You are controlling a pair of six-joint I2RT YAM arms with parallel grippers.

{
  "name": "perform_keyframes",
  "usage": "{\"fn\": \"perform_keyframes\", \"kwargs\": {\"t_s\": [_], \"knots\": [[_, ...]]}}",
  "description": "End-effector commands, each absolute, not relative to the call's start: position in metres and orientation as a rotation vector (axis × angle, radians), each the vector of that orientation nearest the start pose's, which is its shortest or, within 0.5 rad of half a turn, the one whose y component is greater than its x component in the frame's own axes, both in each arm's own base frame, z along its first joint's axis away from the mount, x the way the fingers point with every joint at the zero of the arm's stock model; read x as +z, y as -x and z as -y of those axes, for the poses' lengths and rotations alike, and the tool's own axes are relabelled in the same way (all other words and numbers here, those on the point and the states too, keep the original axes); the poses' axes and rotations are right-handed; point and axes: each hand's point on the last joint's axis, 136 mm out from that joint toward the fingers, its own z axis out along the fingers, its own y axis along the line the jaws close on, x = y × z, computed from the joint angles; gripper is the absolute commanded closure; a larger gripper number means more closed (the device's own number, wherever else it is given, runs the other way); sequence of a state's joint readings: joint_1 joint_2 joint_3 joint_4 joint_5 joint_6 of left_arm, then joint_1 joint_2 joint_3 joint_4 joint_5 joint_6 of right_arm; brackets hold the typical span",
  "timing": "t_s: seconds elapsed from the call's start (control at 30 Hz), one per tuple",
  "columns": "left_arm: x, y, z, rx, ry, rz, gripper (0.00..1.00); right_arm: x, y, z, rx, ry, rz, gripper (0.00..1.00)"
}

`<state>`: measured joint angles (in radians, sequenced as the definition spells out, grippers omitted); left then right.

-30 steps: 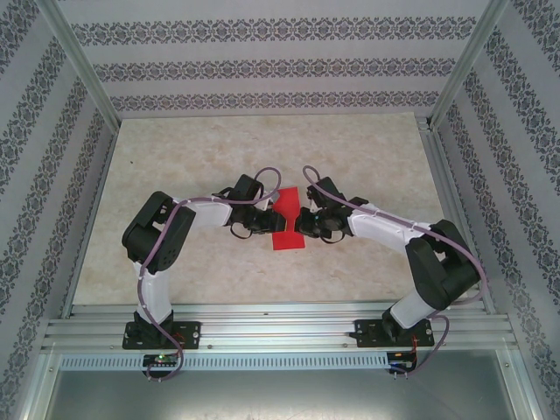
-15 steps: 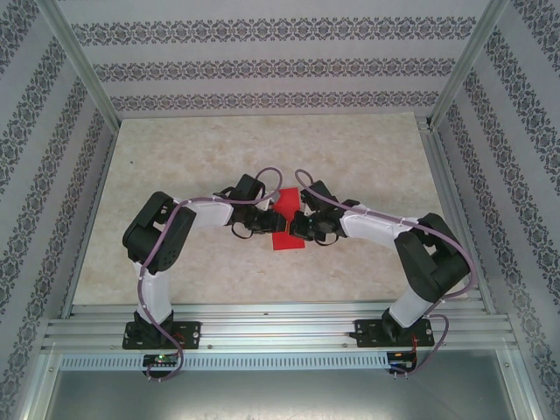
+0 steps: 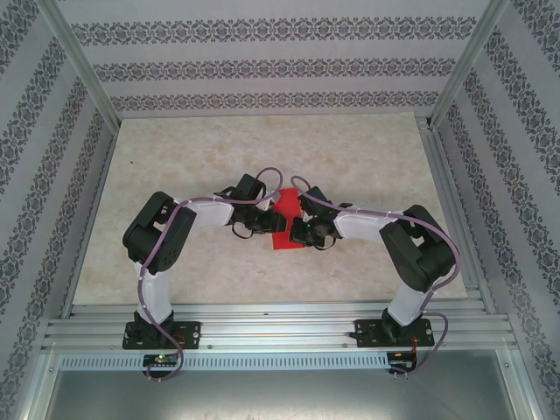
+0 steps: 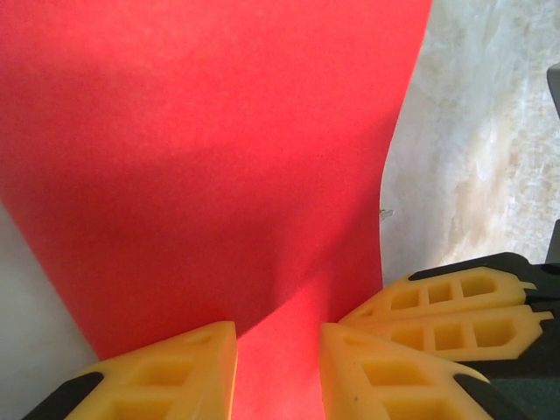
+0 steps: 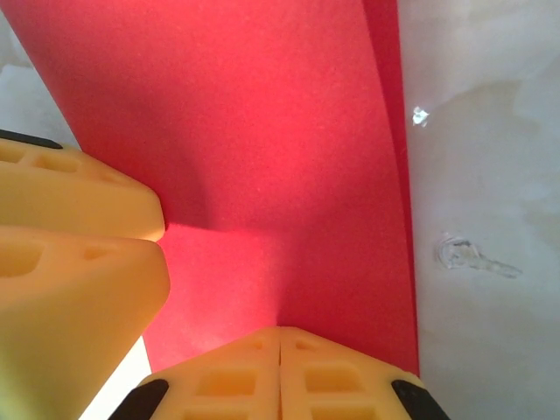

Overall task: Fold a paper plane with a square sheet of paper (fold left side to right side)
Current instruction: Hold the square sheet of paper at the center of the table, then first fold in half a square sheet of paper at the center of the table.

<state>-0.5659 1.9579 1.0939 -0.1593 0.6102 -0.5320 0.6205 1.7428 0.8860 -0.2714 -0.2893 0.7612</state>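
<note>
The paper plane (image 3: pixel 286 203) is a bright red folded sheet lying flat in the middle of the table, between the two wrists. In the left wrist view the red paper (image 4: pixel 219 157) runs under my left gripper (image 4: pixel 277 328), whose yellow fingers stand apart with paper showing in the gap. My right gripper (image 5: pixel 280 331) is shut, its fingertips together and resting on the red paper (image 5: pixel 280 131). The two grippers (image 3: pixel 269 226) (image 3: pixel 296 232) sit close together over the sheet. The right gripper's fingers (image 4: pixel 455 306) appear at the right of the left wrist view.
The beige marbled table (image 3: pixel 175 157) is walled by patterned panels and aluminium posts, with a rail (image 3: pixel 280 325) along the near edge. A small clear scrap (image 5: pixel 468 255) lies on the table right of the paper.
The right arm has lowered its gripper toward the paper. The left arm has not moved.
</note>
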Motion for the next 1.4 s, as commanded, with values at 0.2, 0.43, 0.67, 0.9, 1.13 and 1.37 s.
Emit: {"fn": "perform_keyframes", "kwargs": {"t_s": [0.2, 0.43, 0.67, 0.9, 1.13, 1.37], "knots": [[0.015, -0.32, 0.316, -1.033, -0.283, -2.821, 0.65, -0.031, -0.235, -0.229, 0.556, -0.107, -3.041, 0.93], [0.025, -0.336, 0.32, -1.037, -0.276, -2.794, 0.63, -0.035, -0.232, -0.225, 0.531, -0.109, -3.055, 0.93], [0.029, -0.347, 0.315, -1.031, -0.255, -2.776, 0.63, -0.034, -0.234, -0.228, 0.526, -0.096, -3.06, 0.93], [0.033, -0.355, 0.312, -1.038, -0.235, -2.758, 0.62, -0.037, -0.233, -0.229, 0.525, -0.084, -3.071, 0.93], [0.037, -0.365, 0.316, -1.057, -0.237, -2.742, 0.61, -0.037, -0.232, -0.228, 0.512, -0.077, -3.077, 0.93], [0.036, -0.374, 0.314, -1.051, -0.219, -2.736, 0.61, -0.037, -0.233, -0.229, 0.505, -0.067, -3.081, 0.93]]}}
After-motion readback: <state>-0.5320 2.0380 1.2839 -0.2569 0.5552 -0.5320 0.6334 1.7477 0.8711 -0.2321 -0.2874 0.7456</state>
